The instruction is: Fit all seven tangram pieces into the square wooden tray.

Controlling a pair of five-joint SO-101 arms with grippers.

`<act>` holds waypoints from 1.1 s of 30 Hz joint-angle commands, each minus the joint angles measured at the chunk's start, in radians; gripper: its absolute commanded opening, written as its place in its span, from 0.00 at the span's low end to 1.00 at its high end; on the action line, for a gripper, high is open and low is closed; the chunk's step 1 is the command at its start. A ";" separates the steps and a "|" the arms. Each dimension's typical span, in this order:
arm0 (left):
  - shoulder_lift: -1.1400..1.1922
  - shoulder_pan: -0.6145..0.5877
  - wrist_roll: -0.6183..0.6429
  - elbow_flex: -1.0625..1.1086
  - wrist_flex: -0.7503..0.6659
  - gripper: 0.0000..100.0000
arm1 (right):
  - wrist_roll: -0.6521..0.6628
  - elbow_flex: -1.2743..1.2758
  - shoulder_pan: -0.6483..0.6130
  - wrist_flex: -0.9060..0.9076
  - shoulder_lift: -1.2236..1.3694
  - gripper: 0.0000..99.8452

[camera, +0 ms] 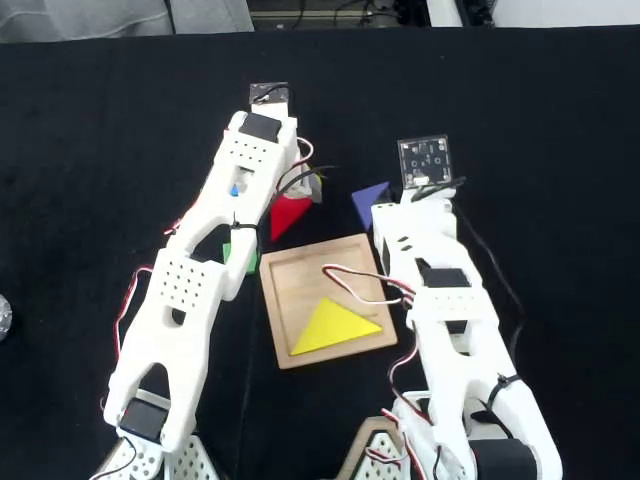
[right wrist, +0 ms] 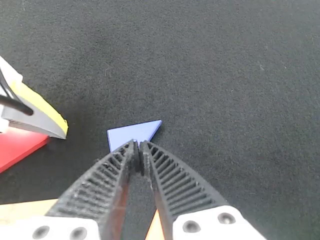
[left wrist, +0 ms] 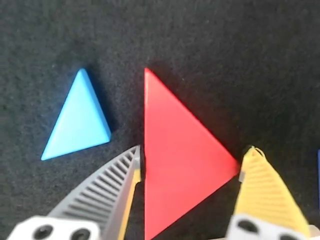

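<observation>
Wooden tray (camera: 295, 285) is sitting mid-table on the black cloth (camera: 100, 150), one tray, two arms flanking it. It's holding one piece – the yellow triangle (camera: 332, 326), lying flat in the half nearer the arm bases. Four more pieces are lying outside, so five counted: one red triangle (left wrist: 175, 160), one light-blue triangle (left wrist: 77, 122), one dark-blue piece (right wrist: 132, 134), one green piece (camera: 245, 262).

Left gripper (left wrist: 193, 149) is hanging spread wide over the red triangle, with the grey finger (left wrist: 117, 187) and the yellow finger (left wrist: 262, 190) bracketing it, tips right at its edges. The piece is lying flat on the cloth just beyond the tray's far edge. Light-blue triangle is lying beside the red one, apart from it and outside the jaws. Green piece is peeking out from under the left arm, just beside the tray's left edge.

Right gripper (right wrist: 138, 145) is clenched on nothing — fingers pressed together, tips sitting over the dark-blue piece's edge. That piece is lying on the cloth beyond the tray's far right corner, near the red triangle, not touching it.
</observation>
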 commanded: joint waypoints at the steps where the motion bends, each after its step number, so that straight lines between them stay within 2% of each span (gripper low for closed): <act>1: -0.009 -0.013 -0.003 -0.035 0.003 0.30 | 0.009 -0.010 0.009 -0.021 -0.036 0.02; 10: -0.009 -0.015 -0.003 -0.035 0.009 0.30 | 0.009 -0.010 0.009 -0.021 -0.036 0.02; 20: -0.018 0.013 0.005 -0.163 0.114 0.30 | 0.009 -0.012 0.009 -0.021 -0.036 0.02; 25: -0.058 0.024 0.006 -0.292 0.262 0.30 | 0.009 -0.012 0.012 -0.023 -0.036 0.02; 28: -0.117 0.021 0.054 -0.254 0.261 0.30 | 0.009 -0.012 0.015 -0.023 -0.036 0.02; 31: -0.210 0.035 0.153 -0.082 0.261 0.30 | 0.009 -0.012 0.015 -0.023 -0.039 0.02; 33: -0.310 0.074 0.170 0.058 0.261 0.30 | 0.009 -0.012 0.017 -0.023 -0.041 0.02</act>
